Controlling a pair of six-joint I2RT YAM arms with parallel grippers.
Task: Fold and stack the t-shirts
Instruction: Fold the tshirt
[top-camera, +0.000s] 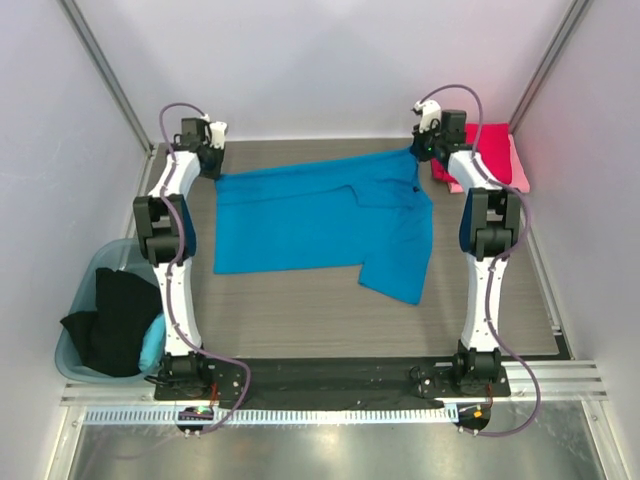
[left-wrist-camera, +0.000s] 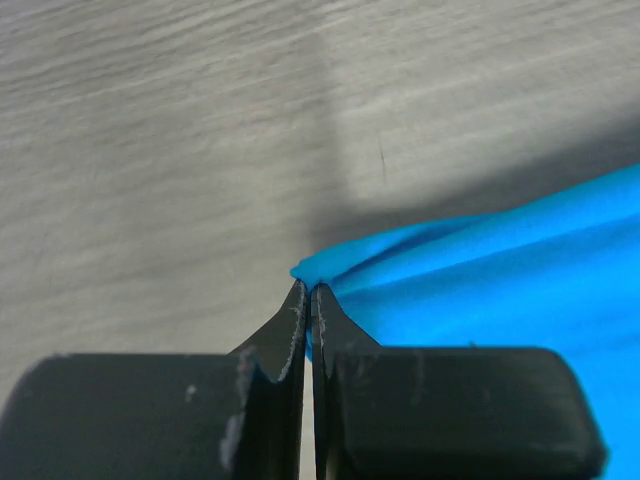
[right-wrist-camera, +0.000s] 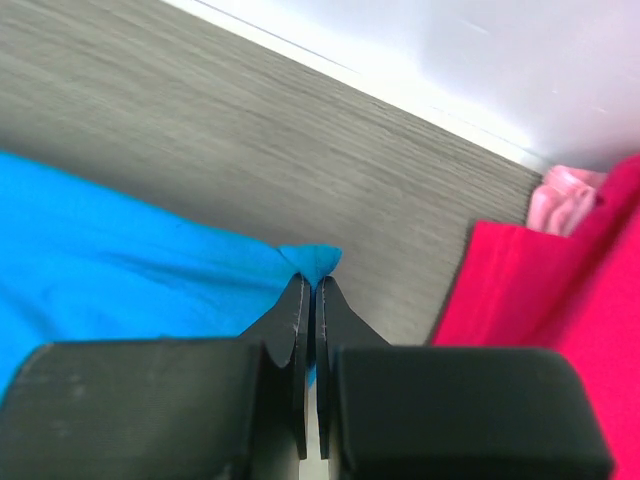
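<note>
Both arms stretch far forward from their bases, one along each side of the blue t-shirt, with the wrists bent down at its far edge. The left gripper is clamped on the shirt's far left corner, where the cloth bunches into a small point at the fingertips. The right gripper is pinched the same way on the far right corner. The blue t-shirt lies spread on the table between the arms, with a longer flap on its right side. Just right of its far right corner, a crimson t-shirt lies on a pale pink t-shirt. To its near left, a black t-shirt drapes over a teal tub.
</note>
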